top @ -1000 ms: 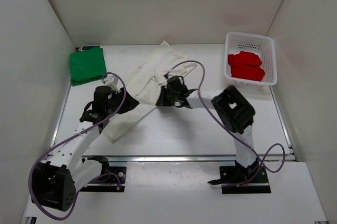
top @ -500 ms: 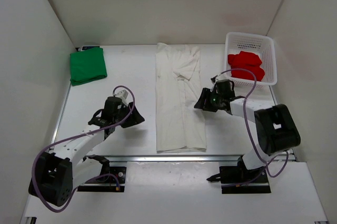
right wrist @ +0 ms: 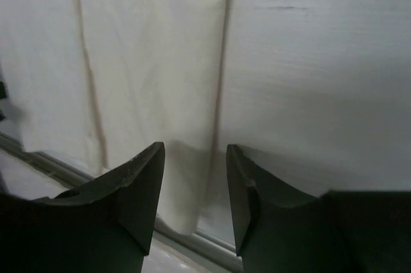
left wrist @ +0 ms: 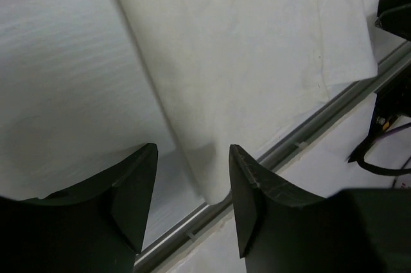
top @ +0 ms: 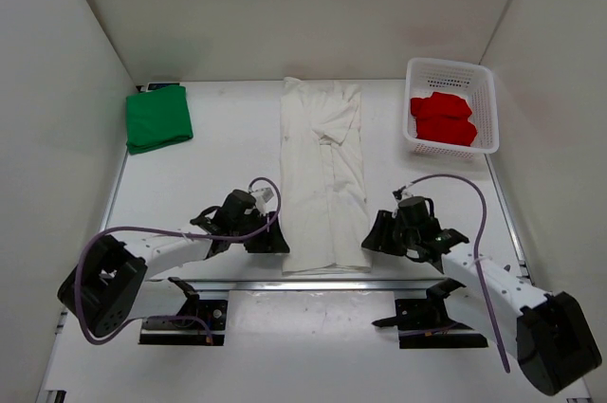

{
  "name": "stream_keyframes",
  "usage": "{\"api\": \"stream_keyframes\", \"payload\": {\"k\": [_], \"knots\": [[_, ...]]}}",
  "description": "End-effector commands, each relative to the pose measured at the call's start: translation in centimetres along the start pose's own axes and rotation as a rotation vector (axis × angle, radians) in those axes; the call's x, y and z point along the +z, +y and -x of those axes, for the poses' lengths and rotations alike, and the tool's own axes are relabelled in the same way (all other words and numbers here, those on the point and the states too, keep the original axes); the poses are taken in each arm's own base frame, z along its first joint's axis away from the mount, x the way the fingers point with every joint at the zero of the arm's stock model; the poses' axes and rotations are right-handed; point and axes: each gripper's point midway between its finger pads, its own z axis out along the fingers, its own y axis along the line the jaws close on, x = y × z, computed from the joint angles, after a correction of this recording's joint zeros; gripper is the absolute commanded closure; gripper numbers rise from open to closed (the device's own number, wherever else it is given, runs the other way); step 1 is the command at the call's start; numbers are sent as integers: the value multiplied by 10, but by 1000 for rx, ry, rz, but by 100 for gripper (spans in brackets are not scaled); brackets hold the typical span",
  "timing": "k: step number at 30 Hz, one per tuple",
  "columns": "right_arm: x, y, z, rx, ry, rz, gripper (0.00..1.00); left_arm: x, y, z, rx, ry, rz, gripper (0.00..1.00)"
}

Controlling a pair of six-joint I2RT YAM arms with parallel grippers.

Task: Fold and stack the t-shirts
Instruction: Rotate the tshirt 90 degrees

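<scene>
Green t-shirt [top: 158, 119]: folded square at the far left of the table [top: 218, 166], judged finished and the base of the stack. Off-white t-shirt [top: 323, 175]: centre, a long narrow strip with sides turned in, collar end far and hem near; cross folds and stacking judged outstanding. Red t-shirt [top: 443, 119]: bundled in the basket [top: 484, 81] at far right, not begun. Left tool [left wrist: 191, 170]: fingers spread, straddling the near-left hem corner, nothing pinched. Right tool [right wrist: 194, 170]: fingers spread over the near-right hem corner, likewise empty. Edges: the hem lies just beside the near rail [top: 322, 282], so room is tight there. Bare table flanks the strip on both sides.
</scene>
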Motion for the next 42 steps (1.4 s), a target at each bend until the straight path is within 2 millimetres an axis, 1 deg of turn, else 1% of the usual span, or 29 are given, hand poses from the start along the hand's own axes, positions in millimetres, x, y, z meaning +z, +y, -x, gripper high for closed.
{"api": "stream_keyframes", "payload": {"k": [1, 3, 4, 6, 7, 8, 10, 13, 14, 16, 18, 20, 22, 24, 25, 26, 27, 28, 29, 30, 31, 32, 34, 37, 38, 39, 40, 41, 42], "knots": [[-9, -18, -27, 123, 44, -63, 58, 3, 1, -29, 12, 106, -9, 42], [-12, -16, -36, 125, 66, -56, 62, 5, -1, -38, 28, 137, -4, 47], [-14, -15, -39, 131, 70, -54, 61, 6, 0, -43, 34, 149, 2, 47], [-17, -12, -45, 128, 90, -44, 62, 6, -3, -45, 21, 163, -10, 53], [-18, -11, -53, 129, 117, -29, 63, 5, -1, -48, 22, 180, -7, 55], [-20, -4, -55, 132, 132, -1, 64, 4, 1, -53, 26, 198, 3, 58], [-18, -1, -60, 138, 137, 27, 67, 3, 2, -53, 44, 202, 13, 60], [-17, 4, -64, 139, 152, 50, 79, 4, -2, -57, 42, 212, -10, 65], [-15, 6, -62, 141, 147, 56, 85, 4, -5, -58, 43, 218, -16, 72], [-17, 14, -60, 116, 146, 86, 94, 5, -9, -63, 66, 235, -28, 90], [-19, 17, -61, 102, 155, 85, 100, 3, -9, -65, 62, 254, -27, 100], [-24, 25, -64, 85, 174, 95, 100, -4, -5, -76, 49, 283, -36, 100], [-32, 35, -75, 78, 215, 111, 100, -15, 2, -84, 12, 296, -25, 100], [-39, 42, -72, 52, 209, 116, 100, -28, -2, -76, 4, 250, -42, 100], [-40, 40, -68, 26, 195, 96, 100, -33, 0, -73, -26, 241, -36, 100], [-44, 46, -55, 13, 169, 100, 100, -37, -8, -60, -17, 200, -56, 100], [-46, 44, -40, 1, 146, 91, 100, -42, -13, -41, -27, 148, -62, 100], [-46, 45, -22, -14, 106, 115, 100, -45, -15, -28, -44, 117, -66, 100], [-45, 50, -4, -17, 72, 130, 100, -47, -22, -9, -37, 72, -67, 100], [-44, 47, 14, -22, 45, 135, 100, -47, -28, 8, -37, 42, -72, 100], [-46, 50, 42, -41, -28, 149, 100, -45, -32, 27, -47, 6, -77, 100], [-41, 45, 54, -45, -38, 122, 100, -44, -37, 42, -80, -25, -112, 100], [-32, 38, 97, -66, -111, 78, 100, -39, -38, 86, -117, -122, -95, 100], [-14, 33, 148, -65, -178, 60, 100, -23, -28, 143, -152, -223, -25, 100], [-14, 35, 168, -75, -215, 57, 100, -17, -27, 161, -152, -240, -13, 100], [-2, 24, 178, -63, -216, 18, 100, -13, -25, 169, -154, -241, -4, 100], [7, 25, 188, -66, -207, 17, 100, -7, -21, 188, -140, -265, 33, 100], [10, 28, 198, -82, -223, 31, 100, 2, -11, 192, -156, -249, 64, 100], [17, 28, 209, -73, -235, 22, 100, 4, -9, 208, -157, -270, 80, 100]]}}
